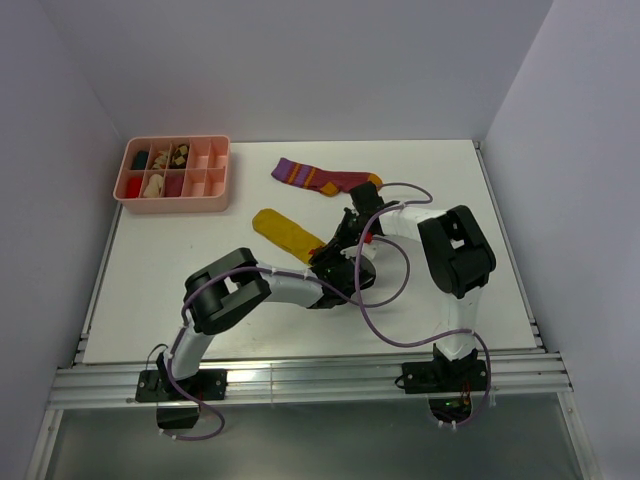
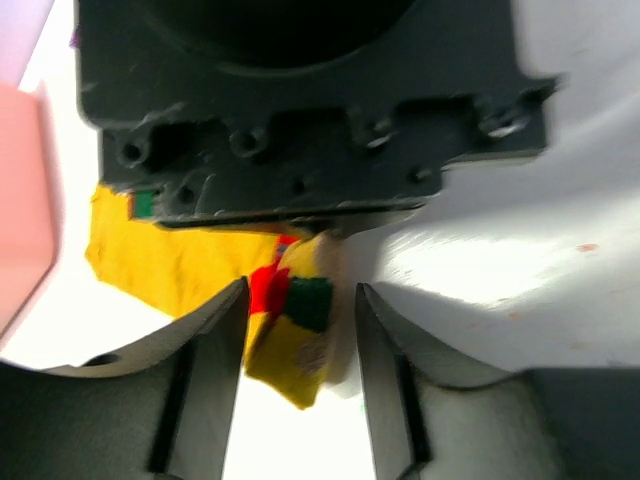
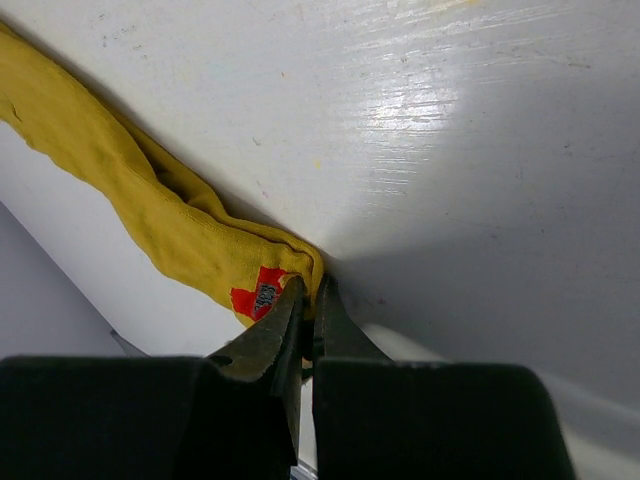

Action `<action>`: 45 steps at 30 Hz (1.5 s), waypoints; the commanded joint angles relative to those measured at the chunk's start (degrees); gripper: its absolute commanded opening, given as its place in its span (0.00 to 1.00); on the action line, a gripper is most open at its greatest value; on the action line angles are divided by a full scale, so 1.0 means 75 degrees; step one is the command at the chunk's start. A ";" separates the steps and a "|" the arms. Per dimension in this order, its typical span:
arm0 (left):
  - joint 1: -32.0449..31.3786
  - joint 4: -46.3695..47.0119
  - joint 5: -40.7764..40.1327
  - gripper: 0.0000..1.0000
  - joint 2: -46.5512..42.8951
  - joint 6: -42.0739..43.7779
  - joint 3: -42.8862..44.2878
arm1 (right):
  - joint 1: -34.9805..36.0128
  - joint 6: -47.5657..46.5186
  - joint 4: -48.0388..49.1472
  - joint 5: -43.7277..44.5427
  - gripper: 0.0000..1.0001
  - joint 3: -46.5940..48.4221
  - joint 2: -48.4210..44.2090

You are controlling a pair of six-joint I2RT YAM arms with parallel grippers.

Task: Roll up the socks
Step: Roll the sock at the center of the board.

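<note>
A mustard-yellow sock (image 1: 283, 231) lies slantwise at mid-table, its near end lifted and folded. My right gripper (image 3: 312, 292) is shut on that end's edge, beside a red patch (image 3: 255, 295). In the left wrist view the folded end (image 2: 288, 350), red and green picture showing, hangs between the fingers (image 2: 215, 345) of my left gripper (image 2: 300, 335), which is open, with a gap on the right side. From above, both grippers meet over the sock's end, left gripper (image 1: 343, 264) and right gripper (image 1: 346, 238). A maroon sock (image 1: 325, 178) with purple cuff and orange toe lies flat behind them.
A pink compartment tray (image 1: 215, 200) with small items stands at the back left corner. The white table ends in a metal rail (image 1: 300, 380) along the near edge, where both arm bases are bolted. A purple cable (image 1: 385, 300) loops between the arms.
</note>
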 commanded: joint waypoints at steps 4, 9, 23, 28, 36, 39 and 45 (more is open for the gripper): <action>0.0056 -0.1233 -0.0175 0.56 0.0291 -0.0577 0.0176 | 0.0115 -0.0183 -0.0872 0.0356 0.00 -0.0300 0.0558; 0.0009 -0.1515 -0.0456 0.54 0.0104 -0.0987 0.0153 | 0.0080 -0.0276 -0.0943 0.0391 0.00 -0.0242 0.0523; -0.0952 -0.0905 -0.0644 0.47 -0.0998 -0.0659 -0.0047 | 0.0068 -0.0429 -0.1037 0.0356 0.00 -0.0171 0.0582; -0.0952 -0.0894 -0.0679 0.46 -0.0635 -0.0554 -0.0070 | 0.0068 -0.0417 -0.0990 0.0309 0.00 -0.0241 0.0570; -0.0741 -0.0870 -0.0832 0.46 -0.0049 -0.0343 0.0082 | 0.0068 -0.0417 -0.0943 0.0203 0.00 -0.0323 0.0582; -0.0659 -0.0847 -0.0902 0.46 0.0056 0.0020 0.0059 | 0.0068 -0.0429 -0.0931 0.0203 0.00 -0.0347 0.0570; -0.0530 -0.0449 -0.0937 0.46 0.0221 0.0255 0.0106 | 0.0068 -0.0417 -0.0931 0.0168 0.00 -0.0335 0.0617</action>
